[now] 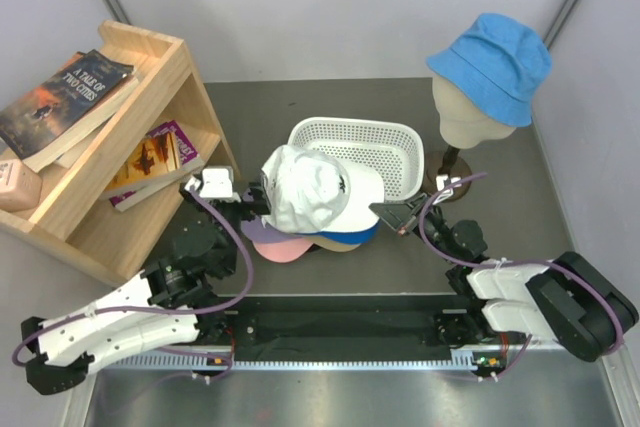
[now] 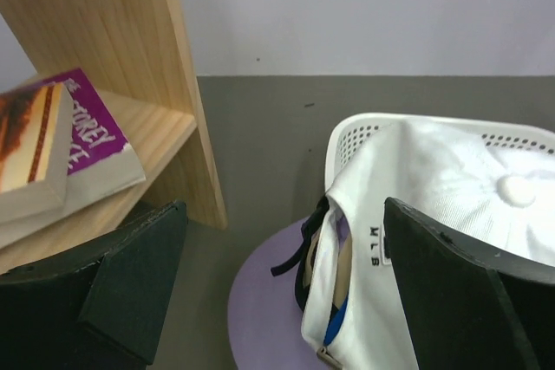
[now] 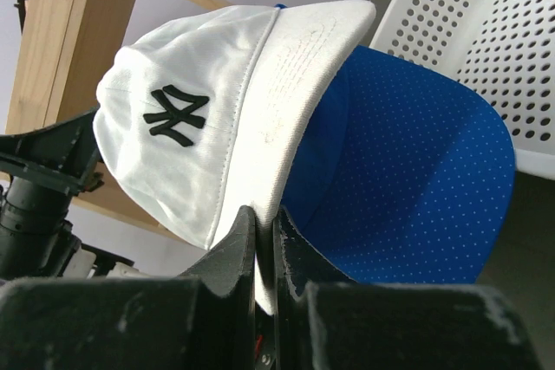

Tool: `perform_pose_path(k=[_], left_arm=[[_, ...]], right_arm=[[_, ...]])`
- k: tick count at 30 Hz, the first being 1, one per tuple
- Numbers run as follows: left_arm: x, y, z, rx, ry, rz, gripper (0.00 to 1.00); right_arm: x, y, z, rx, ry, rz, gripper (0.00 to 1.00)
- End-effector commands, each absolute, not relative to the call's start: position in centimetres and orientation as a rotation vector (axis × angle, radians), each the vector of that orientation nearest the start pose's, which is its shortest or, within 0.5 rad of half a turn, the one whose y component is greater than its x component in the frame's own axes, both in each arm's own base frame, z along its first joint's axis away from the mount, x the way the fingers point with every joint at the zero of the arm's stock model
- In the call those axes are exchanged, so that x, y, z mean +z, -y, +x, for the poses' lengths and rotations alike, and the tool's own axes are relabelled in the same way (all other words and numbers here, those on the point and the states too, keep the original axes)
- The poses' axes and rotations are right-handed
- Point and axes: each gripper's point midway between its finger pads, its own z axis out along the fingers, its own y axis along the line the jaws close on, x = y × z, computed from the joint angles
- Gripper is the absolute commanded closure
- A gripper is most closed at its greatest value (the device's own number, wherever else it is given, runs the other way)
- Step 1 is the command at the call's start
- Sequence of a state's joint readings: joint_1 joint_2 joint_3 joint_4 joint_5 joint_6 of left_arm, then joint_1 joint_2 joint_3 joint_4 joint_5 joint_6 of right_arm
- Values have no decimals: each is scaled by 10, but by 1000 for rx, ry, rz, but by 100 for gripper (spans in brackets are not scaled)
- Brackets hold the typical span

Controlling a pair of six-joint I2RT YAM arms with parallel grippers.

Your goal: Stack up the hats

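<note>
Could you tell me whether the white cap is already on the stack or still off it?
On the stack. The white cap tops the pile, its brim over the blue cap's, pinched by the shut right gripper.

arms: white shells, black joints | cables: purple | tools: black

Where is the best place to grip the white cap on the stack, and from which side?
Probably its brim, from the right. The white cap crowns the pile, and its thin brim juts toward the right hand, already pinching the edge; the crown looks too bulky.
</note>
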State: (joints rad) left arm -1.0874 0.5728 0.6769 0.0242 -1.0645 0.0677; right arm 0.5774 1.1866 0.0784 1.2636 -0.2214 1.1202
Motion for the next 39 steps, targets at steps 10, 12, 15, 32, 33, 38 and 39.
perform_pose_path(k=[10, 12, 15, 32, 33, 38, 39], left_arm=[[276, 110, 251, -66, -1574, -64, 1], [273, 100, 259, -48, -1582, -104, 1], [267, 91, 267, -65, -1577, -150, 1], [232, 95, 277, -113, -1619, -129, 1], [227, 95, 277, -107, -1633, -128, 1], [219, 91, 277, -94, -1650, -143, 1], [217, 90, 277, -95, -1654, -146, 1]], right_arm=[[108, -209, 239, 1249, -1811, 372, 100], [106, -205, 239, 1226, -1813, 386, 100], [97, -198, 240, 1167, -1841, 413, 100], [78, -190, 240, 1059, -1932, 421, 84], [76, -190, 239, 1055, -1936, 419, 71], [77, -190, 240, 1048, -1939, 412, 50], [77, -190, 240, 1047, -1938, 409, 48]])
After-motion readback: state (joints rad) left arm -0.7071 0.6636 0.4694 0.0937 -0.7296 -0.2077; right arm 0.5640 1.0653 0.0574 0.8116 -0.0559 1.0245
